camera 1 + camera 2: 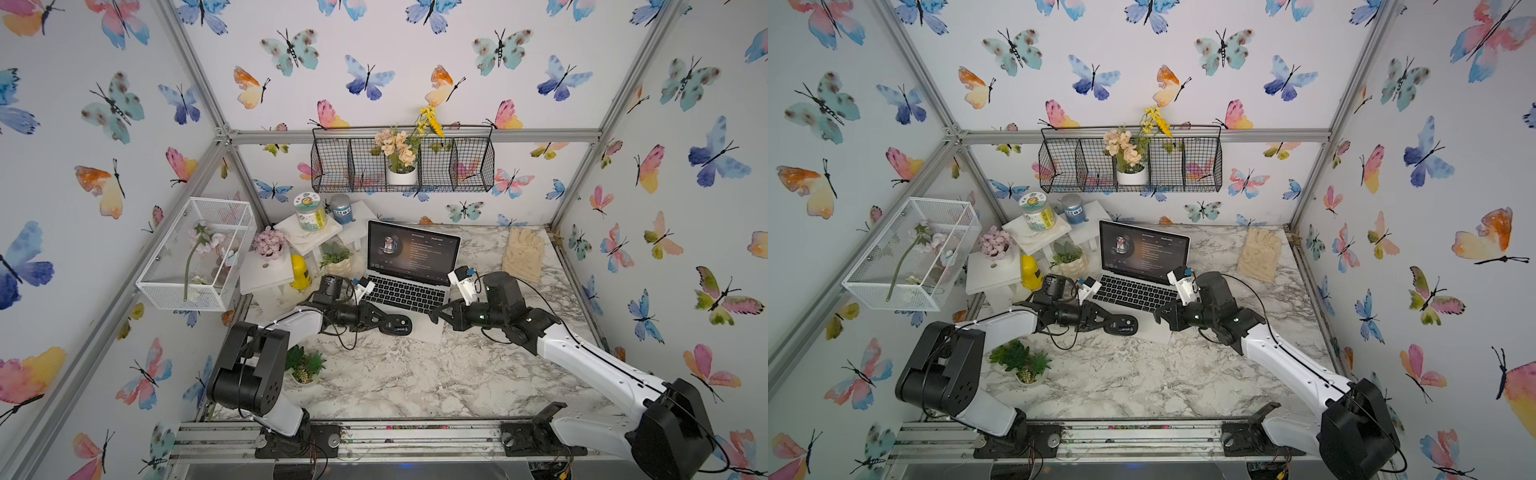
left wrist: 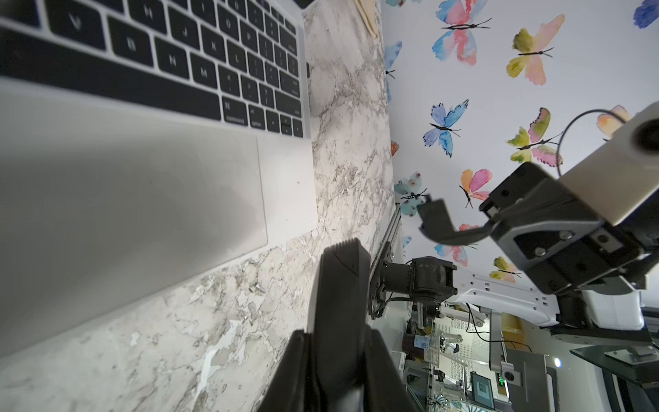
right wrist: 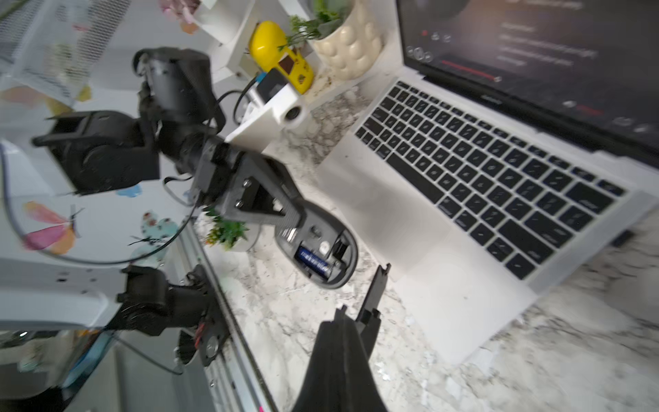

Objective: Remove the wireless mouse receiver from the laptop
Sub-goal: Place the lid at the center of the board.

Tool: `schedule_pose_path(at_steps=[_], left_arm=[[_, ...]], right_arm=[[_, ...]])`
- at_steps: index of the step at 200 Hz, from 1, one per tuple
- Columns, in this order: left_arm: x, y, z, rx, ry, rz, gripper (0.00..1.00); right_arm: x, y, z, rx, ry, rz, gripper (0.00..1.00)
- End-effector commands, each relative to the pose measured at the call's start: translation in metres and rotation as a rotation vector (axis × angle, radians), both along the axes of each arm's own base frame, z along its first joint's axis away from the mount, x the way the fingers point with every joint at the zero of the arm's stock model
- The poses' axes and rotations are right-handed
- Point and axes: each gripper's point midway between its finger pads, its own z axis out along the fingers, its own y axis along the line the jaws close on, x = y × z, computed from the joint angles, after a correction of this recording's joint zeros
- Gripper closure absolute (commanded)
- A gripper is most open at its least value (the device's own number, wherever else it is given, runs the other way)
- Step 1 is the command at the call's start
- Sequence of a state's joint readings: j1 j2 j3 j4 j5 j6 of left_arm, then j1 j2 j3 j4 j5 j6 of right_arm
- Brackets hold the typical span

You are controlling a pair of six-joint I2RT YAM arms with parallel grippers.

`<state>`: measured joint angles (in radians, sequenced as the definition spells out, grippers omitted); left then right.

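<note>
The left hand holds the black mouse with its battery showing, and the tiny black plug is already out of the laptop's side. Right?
Not quite. The tiny black plug is not out: it sits plugged into the side of the laptop, as the right wrist view shows. The rest is right: the left hand holds the black mouse with its battery showing.
</note>
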<state>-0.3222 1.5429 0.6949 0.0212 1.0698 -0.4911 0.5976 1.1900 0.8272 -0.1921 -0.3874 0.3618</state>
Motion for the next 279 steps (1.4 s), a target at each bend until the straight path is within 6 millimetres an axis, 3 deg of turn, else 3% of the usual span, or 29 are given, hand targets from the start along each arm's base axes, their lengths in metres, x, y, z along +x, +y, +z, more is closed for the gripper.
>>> schedule_pose_path(at_steps=[1, 39, 62, 92, 109, 136, 228, 243, 279], left_arm=[[-0.033, -0.025, -0.002, -0.016, -0.034, -0.011, 1.00], [-0.066, -0.030, -0.025, -0.045, -0.004, 0.057, 1.00], [-0.067, -0.031, -0.032, -0.051, 0.000, 0.058, 1.00], [-0.061, -0.036, -0.049, 0.000, -0.009, 0.021, 1.00], [-0.062, -0.042, -0.061, 0.033, 0.014, -0.058, 1.00], [-0.064, -0.033, -0.082, 0.114, 0.031, -0.079, 1.00], [-0.059, -0.021, -0.100, 0.137, 0.096, -0.076, 1.00], [-0.060, -0.020, -0.103, 0.145, 0.104, -0.072, 0.90], [-0.062, -0.018, -0.106, 0.147, 0.115, -0.063, 0.84]], right_arm=[[0.023, -0.056, -0.013, -0.338, -0.166, -0.158, 0.98], [0.040, -0.103, -0.042, -0.668, -0.330, -0.204, 0.98], [0.047, -0.126, -0.065, -0.837, -0.345, -0.235, 0.98], [0.052, -0.139, -0.094, -0.969, -0.338, -0.229, 0.98], [0.053, -0.140, -0.104, -0.995, -0.331, -0.214, 0.98], [0.055, -0.145, -0.109, -1.040, -0.342, -0.214, 0.98], [0.053, -0.143, -0.140, -1.087, -0.265, -0.156, 0.98], [0.051, -0.144, -0.147, -1.103, -0.243, -0.138, 0.98], [0.048, -0.145, -0.158, -1.118, -0.204, -0.126, 0.81]])
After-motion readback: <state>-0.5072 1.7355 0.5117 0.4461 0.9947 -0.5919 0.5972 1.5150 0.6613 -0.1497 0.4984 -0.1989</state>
